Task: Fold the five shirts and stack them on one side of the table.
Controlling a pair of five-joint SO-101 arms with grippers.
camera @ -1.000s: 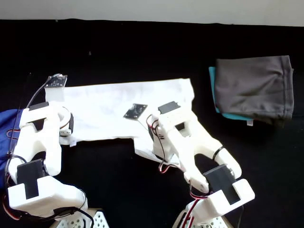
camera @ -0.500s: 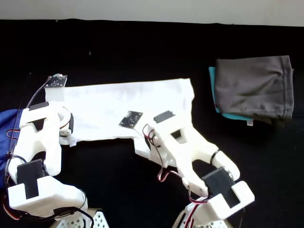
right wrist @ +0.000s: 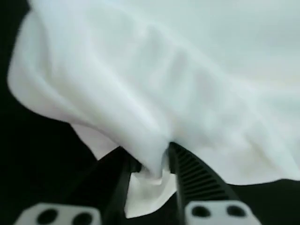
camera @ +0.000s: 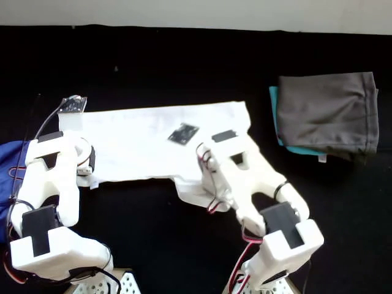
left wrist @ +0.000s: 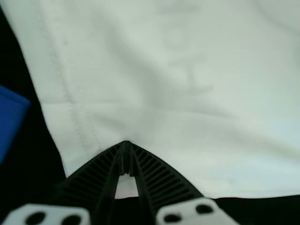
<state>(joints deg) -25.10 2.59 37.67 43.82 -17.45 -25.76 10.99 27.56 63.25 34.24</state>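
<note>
Lying on the black table (camera: 184,67), a white shirt (camera: 135,144); pale wall (camera: 196,12) beyond.

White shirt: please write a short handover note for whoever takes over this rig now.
Left gripper: shut on the near edge of the white shirt.
Right gripper: closing on a bunched fold of it.
White shirt lies spread on the table.
Done: grey shirt folded on teal shirt, at the right side.
To do: fold the white shirt, then the blue shirt at the left edge, and stack them.
</note>
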